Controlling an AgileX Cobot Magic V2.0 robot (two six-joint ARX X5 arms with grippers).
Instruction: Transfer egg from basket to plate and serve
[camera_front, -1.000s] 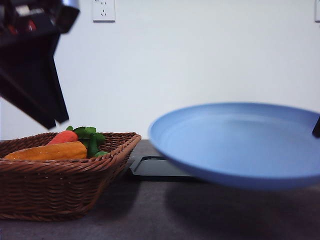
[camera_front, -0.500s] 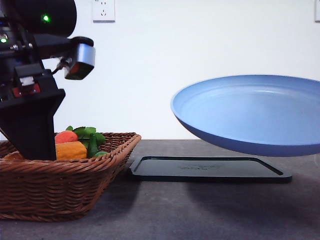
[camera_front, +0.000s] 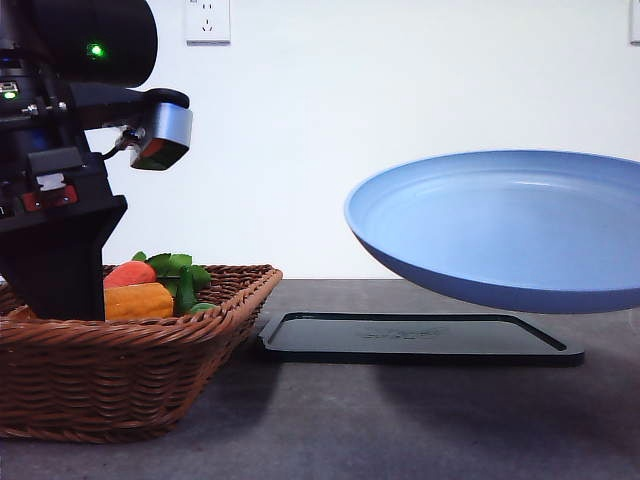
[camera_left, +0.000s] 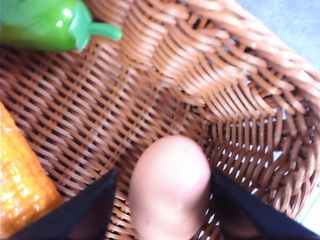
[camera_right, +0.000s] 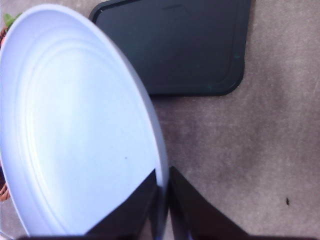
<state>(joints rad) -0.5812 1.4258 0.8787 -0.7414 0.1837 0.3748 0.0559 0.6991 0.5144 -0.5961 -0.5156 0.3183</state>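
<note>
Left hand (camera_left: 165, 200) inside the basket (camera_front: 120, 370), fingers spread to either side of the egg (camera_left: 170, 187), with visible gaps between egg and fingers, so I judge no grip is made yet. The egg lies on the woven floor of the basket near one corner, a smooth, pale brownish-pink oval, matte with a soft sheen and no marks. To do this step well, I would keep the egg centred between the fingers, close slowly on its widest part, and stop at first firm contact, since the curved, slick shell could squirt out or crack under too much force; then I would lift straight up clear of the sloping wicker wall. A green pepper (camera_left: 47, 22) and an orange corn cob (camera_left: 20, 190) lie apart from the egg and should not hinder the closing. Right hand (camera_right: 162, 200) pinches the rim of the light blue plate (camera_front: 500, 230), pressed together on its edge, holding it tilted in the air above the black tray (camera_front: 420, 335) on the grey counter (camera_front: 400, 430). I would level the plate before the egg arrives, as the oval would likely roll on a sloped, shallow surface.
</note>
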